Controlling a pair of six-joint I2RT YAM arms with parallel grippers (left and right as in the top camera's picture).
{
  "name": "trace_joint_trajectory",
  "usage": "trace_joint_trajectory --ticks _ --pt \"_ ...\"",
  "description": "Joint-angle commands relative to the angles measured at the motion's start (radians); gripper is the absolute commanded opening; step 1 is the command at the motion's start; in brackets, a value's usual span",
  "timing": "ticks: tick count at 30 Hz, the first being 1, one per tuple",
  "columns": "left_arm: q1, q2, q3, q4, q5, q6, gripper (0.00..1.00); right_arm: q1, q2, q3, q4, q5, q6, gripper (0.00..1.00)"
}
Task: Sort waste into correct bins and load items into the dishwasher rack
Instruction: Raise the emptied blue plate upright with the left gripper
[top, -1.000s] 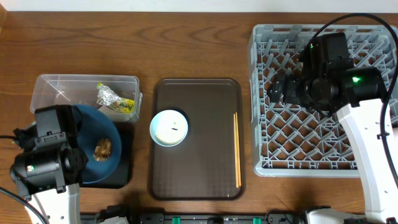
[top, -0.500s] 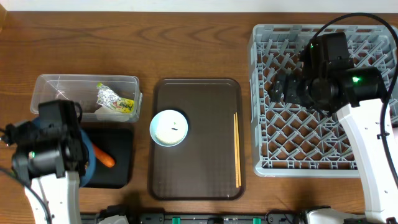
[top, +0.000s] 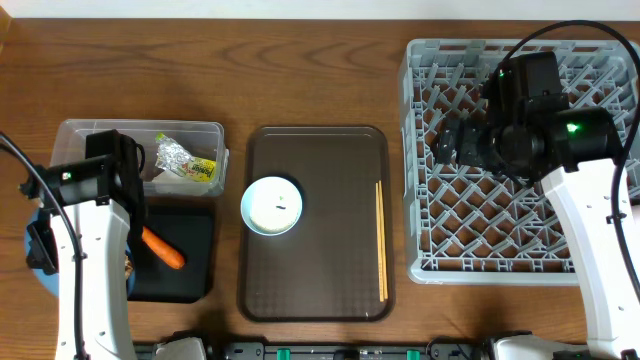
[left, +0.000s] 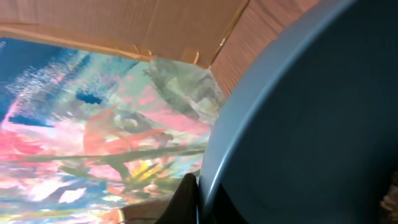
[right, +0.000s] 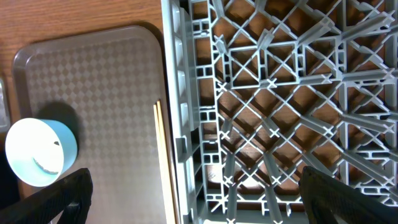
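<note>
Now our left pincer (left: 194, 202) pinches the plate (left: 311, 124) by its rim, the black tray (top: 195, 262) just beside it — we should grip firmly and tip slowly so nothing misses it. Right pincer (right: 196, 186) hangs spread above the rack (right: 280, 93) — idle.

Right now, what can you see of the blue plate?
The blue plate is a smooth, matte grey-blue disc with a raised rim; it could be plastic or glazed. It is moderately tilted at the table's far left. From overhead the left arm hides all but a blue sliver of it. In the left wrist view it fills the right side, and the face shown has a piece of brown food on it. The left claw holds its rim; apart from the food, nothing else visibly touches it.
</note>
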Motion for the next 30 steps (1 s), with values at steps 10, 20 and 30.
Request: trace_joint_trajectory --ticks 10,20,30 --pt "0.005 -0.015 0.029 0.061 -0.107 0.075 0.06 0.006 -0.002 -0.001 0.000 0.011 -0.012 0.99" --pt "-0.058 -0.021 0.029 0.089 -0.111 0.112 0.06 0.006 -0.002 -0.001 -0.002 0.013 -0.013 0.99" --pt "-0.051 -0.013 0.024 0.099 -0.102 0.106 0.06 0.006 -0.002 -0.001 -0.014 0.013 -0.013 0.99"
